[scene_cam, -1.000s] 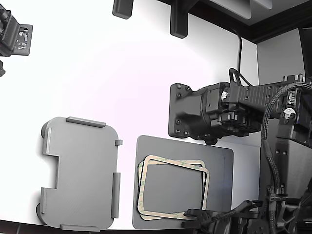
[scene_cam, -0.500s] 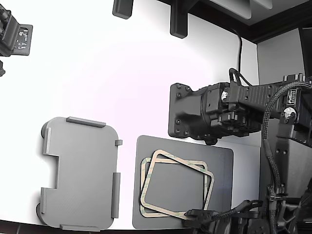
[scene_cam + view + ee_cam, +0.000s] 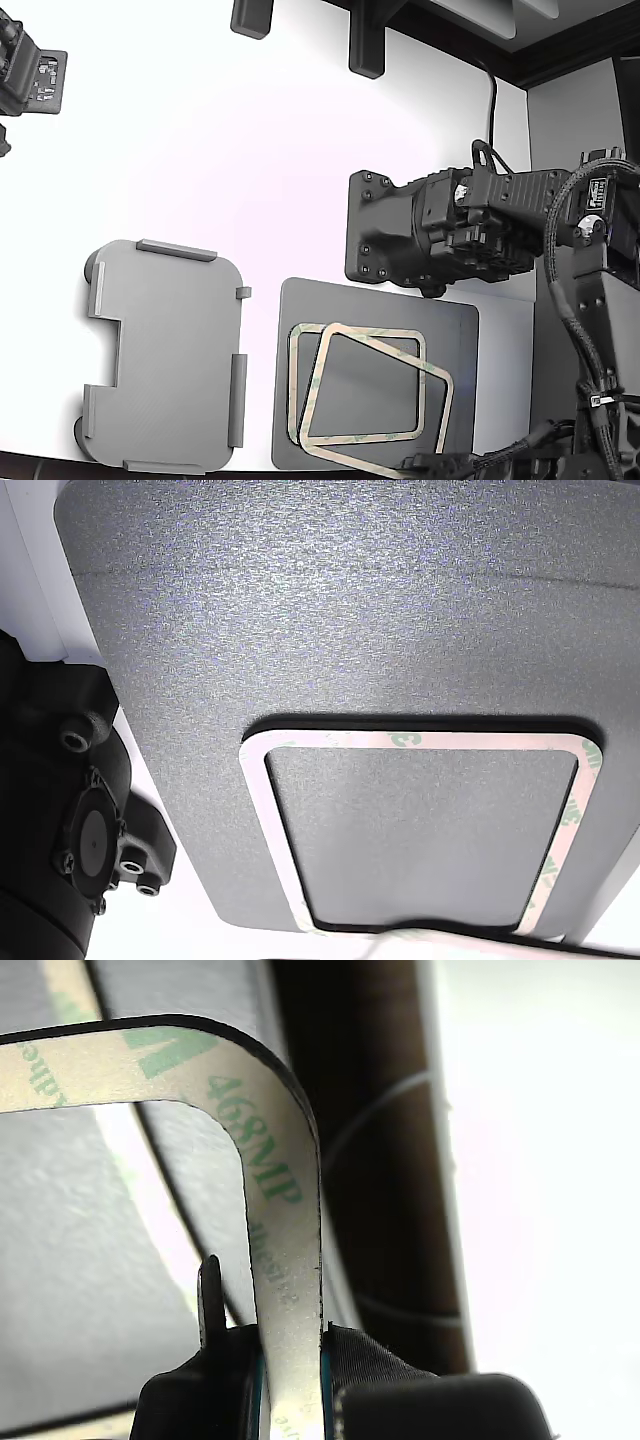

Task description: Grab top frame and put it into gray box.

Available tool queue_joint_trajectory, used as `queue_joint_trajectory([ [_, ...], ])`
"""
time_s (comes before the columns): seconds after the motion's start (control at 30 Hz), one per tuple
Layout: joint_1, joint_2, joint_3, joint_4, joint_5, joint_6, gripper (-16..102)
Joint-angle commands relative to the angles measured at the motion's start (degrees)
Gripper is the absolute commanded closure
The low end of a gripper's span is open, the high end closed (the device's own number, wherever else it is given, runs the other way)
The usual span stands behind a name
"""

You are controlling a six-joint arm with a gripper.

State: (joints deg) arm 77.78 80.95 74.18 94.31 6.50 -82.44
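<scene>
In the wrist view the gripper (image 3: 290, 1360) is clamped on one side strip of the top frame (image 3: 285, 1230), its dark jaws pressing that strip from both sides; green "468MP" lettering runs along the beige liner, which curves away from the jaws round a rounded corner.

In the exterior view the top frame (image 3: 375, 400) is tilted and raised over the dark gray mat (image 3: 455, 340), its near edge reaching the picture's lower edge beside the black cables (image 3: 480, 462). Half a second ago it lay flatter and nearly square on the second frame (image 3: 296, 380); now it is skewed toward the exterior view's right, uncovering more of that lower frame, which has stayed flat on the mat.

To the exterior view's left, well apart, the gray box (image 3: 165, 355) sits on the white table (image 3: 220, 150), unchanged. Beyond the mat, the black second arm (image 3: 440, 230) has barely shifted.
</scene>
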Motion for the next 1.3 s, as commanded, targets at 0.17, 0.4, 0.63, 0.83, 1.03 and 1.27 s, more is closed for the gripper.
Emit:
queue_joint_trajectory([
  [0.17, -11.51, 1.67, -14.33, 0.53, 2.37, 17.58, 97],
  [0.4, -16.17, 6.15, -12.57, 0.53, 9.76, 56.69, 97],
  [0.63, -23.99, 13.80, -6.68, 0.53, 10.81, 90.00, 97],
  [0.83, -33.49, 15.38, -5.01, -0.09, 9.49, 108.81, 100],
  [1.03, -44.65, 11.87, -6.86, 0.44, 4.04, 121.20, 99],
  [1.27, -45.62, 9.32, -5.62, 0.53, 13.89, 161.81, 100],
])
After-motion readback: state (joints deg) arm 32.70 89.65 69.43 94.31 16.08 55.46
